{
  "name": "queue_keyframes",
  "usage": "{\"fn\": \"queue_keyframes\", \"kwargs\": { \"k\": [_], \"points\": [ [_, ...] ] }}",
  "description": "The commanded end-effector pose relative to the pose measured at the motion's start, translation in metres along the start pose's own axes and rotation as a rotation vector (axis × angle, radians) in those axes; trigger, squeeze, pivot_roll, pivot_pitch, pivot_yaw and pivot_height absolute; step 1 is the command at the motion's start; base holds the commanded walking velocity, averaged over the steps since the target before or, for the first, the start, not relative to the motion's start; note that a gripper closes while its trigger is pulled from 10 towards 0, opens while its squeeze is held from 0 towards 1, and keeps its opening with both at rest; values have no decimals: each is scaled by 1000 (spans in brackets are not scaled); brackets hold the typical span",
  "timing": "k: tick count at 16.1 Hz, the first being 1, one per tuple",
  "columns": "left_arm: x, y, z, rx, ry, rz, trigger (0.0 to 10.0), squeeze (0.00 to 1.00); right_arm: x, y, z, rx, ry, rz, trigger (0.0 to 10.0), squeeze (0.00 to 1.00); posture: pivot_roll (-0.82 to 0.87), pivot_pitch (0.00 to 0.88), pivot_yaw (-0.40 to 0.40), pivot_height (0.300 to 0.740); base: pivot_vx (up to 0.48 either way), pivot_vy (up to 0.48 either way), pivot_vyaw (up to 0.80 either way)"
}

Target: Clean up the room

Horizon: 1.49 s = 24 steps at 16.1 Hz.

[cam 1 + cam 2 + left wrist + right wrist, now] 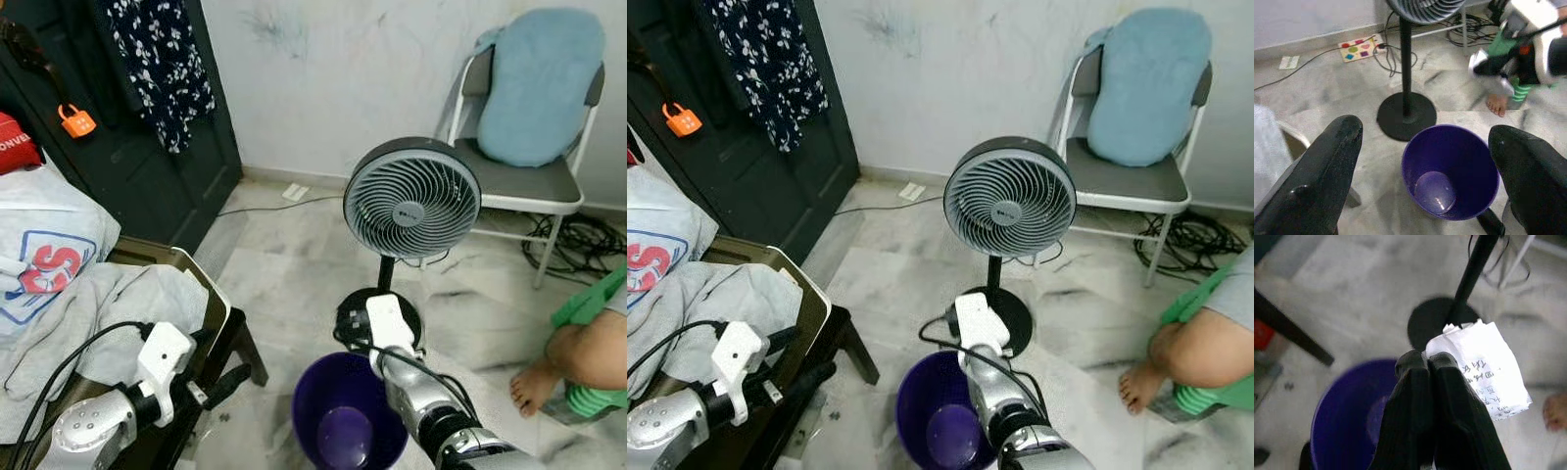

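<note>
Right now the right gripper holds a folded white paper with its two black fingers pressed tight together on one edge. The paper sticks out to one side of the fingertips, with some writing on it.

The purple bin is the landmark. It stands open on the floor, just in front of the black round base of the fan. The right arm reaches over the bin's far rim, on the fan side. In the right wrist view the bin lies below and to one side of the paper, so the paper looks to be above the rim or just past it, not over the middle. It likely needs to come a little toward the bin's middle before the fingers let go.

The left gripper is wide open and holds nothing. It points at the bin from the side away from the fan, near the low table with clothes.

A person's bare foot rests on the floor beside the bin, well apart.
</note>
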State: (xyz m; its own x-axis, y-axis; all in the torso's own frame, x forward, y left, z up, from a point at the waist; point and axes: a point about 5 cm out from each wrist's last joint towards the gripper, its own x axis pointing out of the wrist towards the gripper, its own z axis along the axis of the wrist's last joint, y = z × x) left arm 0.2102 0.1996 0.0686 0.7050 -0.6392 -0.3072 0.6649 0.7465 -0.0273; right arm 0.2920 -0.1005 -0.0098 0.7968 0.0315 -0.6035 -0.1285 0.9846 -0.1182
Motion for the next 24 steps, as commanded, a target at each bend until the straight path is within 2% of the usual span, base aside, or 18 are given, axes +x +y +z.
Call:
{"fn": "queue_keyframes", "kwargs": {
  "k": [1,2,7,8,10,20,22,24],
  "points": [
    [-2,0,3,12,11,-9,10000,0,0,3,-1,21,31,-5,10000,0,36,127,88,740,0,0,0],
    [-3,-2,4,9,14,-13,10000,0,0,5,-7,28,61,-3,10000,0,42,134,90,740,0,0,0],
    [-2,-9,5,2,23,-28,10000,0,-1,7,-11,5,70,-4,10000,0,46,139,97,740,0,0,0],
    [-2,-10,5,1,24,-28,10000,0,-1,6,-11,7,67,-6,10000,55,46,139,97,740,0,0,0],
    [-2,-10,6,1,23,-26,10000,0,-1,4,-10,-13,55,-16,10000,1000,43,138,99,740,0,0,0],
    [1,-9,6,-6,20,-11,10000,0,1,-2,5,-13,-24,-61,10000,1000,42,127,100,740,0,0,0],
    [3,-9,6,-4,15,-14,10000,0,2,-4,14,-1,-63,-73,10000,1000,33,117,98,740,0,0,0],
    [11,-8,7,-7,-2,-26,10000,0,3,-8,33,5,-144,-77,10000,1000,1,91,88,740,0,0,0]
  ]
}}
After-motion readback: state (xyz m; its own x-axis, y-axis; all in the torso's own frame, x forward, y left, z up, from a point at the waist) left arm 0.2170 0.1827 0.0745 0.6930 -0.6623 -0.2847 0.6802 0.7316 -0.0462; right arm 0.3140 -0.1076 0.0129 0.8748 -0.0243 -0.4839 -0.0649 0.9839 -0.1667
